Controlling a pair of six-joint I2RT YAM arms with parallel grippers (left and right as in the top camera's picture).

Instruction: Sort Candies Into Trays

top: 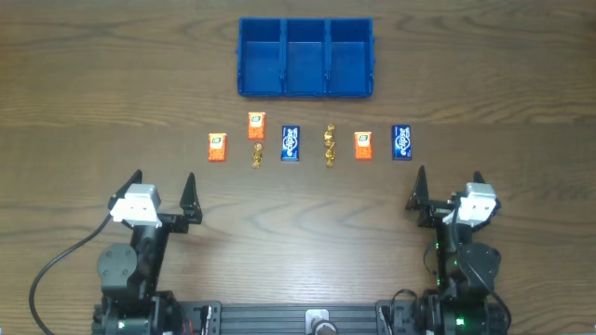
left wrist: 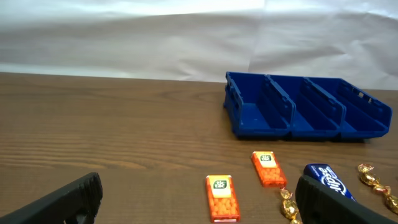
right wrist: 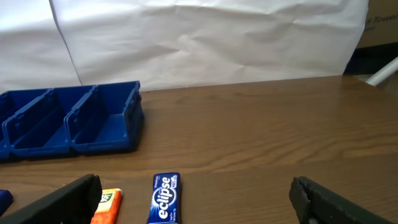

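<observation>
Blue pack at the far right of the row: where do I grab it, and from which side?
Come down from above with the right end effector and pinch the blue pack across its long edges, mid-length. It lies flat, long axis pointing toward the tray, so the narrow width probably suits the jaws best. The orange pack beside it sits apart, leaving finger room.

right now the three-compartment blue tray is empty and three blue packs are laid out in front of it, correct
Not quite. The top view shows two blue packs, not three: the left blue pack near the row's middle and the right blue pack at its end. The three-compartment blue tray is indeed empty.
</observation>
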